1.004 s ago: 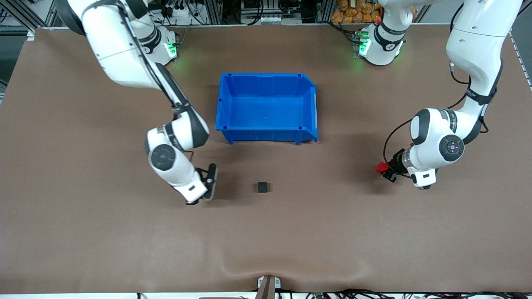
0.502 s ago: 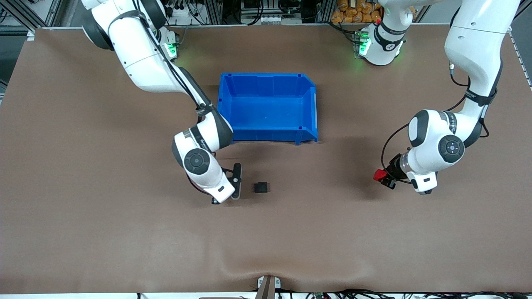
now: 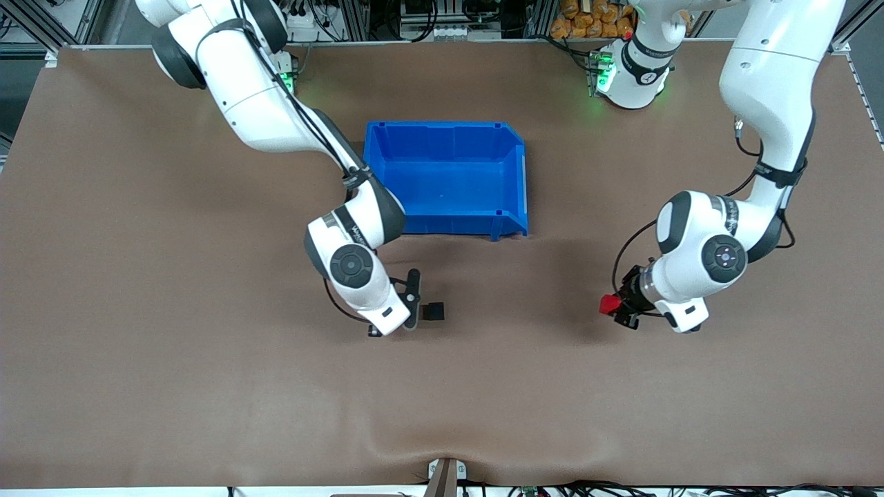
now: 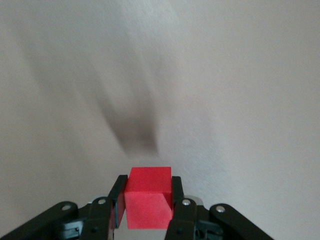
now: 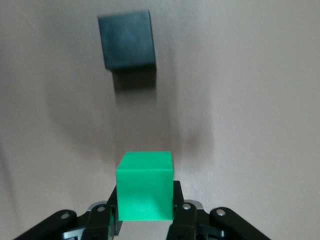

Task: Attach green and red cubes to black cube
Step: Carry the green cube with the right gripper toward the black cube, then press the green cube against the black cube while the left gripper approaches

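The right gripper (image 3: 412,300) hangs low over the table (image 3: 138,345), in front of the blue bin (image 3: 514,172) and toward the front camera from it. Its fingers (image 5: 112,210) are clamped on the green cube (image 5: 145,186), one finger pressed to each side, with the cube standing out past the fingertips. In the front view the green cube is hidden by the gripper body, so its height above the table is hard to judge; it looks close to the surface but seems not to be resting on it.

The black cube (image 3: 434,312) sits on the table just beside the right gripper, toward the left arm's end. The right wrist view shows it straight ahead of the held green cube, with bare table between the two, so they are apart and not touching. It lies flat on one face, turned slightly askew to the green cube.

The left gripper (image 3: 617,308) is over open table, well apart from the black cube and toward the left arm's end of it. Its fingers (image 4: 117,200) are closed on the red cube (image 3: 608,304), gripping two of its sides, and the cube juts out ahead of the tips toward the black cube. Ahead of it the left wrist view shows only bare table and a blurred shadow.
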Motion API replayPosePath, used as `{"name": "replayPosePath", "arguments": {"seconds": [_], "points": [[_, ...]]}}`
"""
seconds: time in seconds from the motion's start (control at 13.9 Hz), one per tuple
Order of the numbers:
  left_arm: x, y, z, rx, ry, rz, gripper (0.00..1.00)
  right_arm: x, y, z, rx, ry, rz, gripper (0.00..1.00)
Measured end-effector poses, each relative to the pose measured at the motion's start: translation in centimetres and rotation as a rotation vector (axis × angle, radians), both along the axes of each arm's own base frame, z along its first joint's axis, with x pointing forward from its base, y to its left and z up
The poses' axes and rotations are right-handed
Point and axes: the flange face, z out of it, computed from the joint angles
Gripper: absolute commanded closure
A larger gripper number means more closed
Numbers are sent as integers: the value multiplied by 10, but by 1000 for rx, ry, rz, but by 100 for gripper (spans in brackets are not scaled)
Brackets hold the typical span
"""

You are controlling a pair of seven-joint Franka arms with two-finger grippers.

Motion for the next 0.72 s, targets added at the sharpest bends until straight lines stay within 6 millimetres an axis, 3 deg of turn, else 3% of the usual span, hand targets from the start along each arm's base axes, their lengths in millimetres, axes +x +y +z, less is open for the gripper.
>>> {"name": "replayPosePath", "arguments": {"seconds": [0.29, 0.72], "points": [[9, -50, 2, -48, -1, 80, 100, -16, 26, -4, -1, -1, -3, 100], [7, -100, 26, -121, 49, 129, 100, -12, 33, -9, 4, -13, -38, 100]]}}
